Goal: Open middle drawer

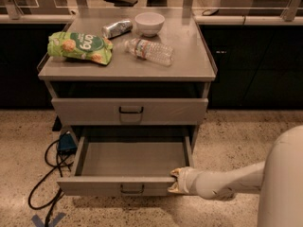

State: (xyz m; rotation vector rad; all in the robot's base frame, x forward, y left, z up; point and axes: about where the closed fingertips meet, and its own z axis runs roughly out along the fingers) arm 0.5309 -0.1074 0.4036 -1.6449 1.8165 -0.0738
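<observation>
Low gripper (174, 181), seemingly on middle drawer (94, 186)

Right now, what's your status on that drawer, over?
Claw at middle drawer's front edge, right end. Drawer pulled well out. Floor cable lies left, not in the way.

Pulled-out middle drawer (132, 159) open from above, gripper (176, 181) blocking its front right corner at 5 o'clock, cables (56, 157) at 8 o'clock, chip bag (80, 47), water bottle (149, 51), bowl (149, 22), can (117, 28) crowding counter (189, 63) at 12
</observation>
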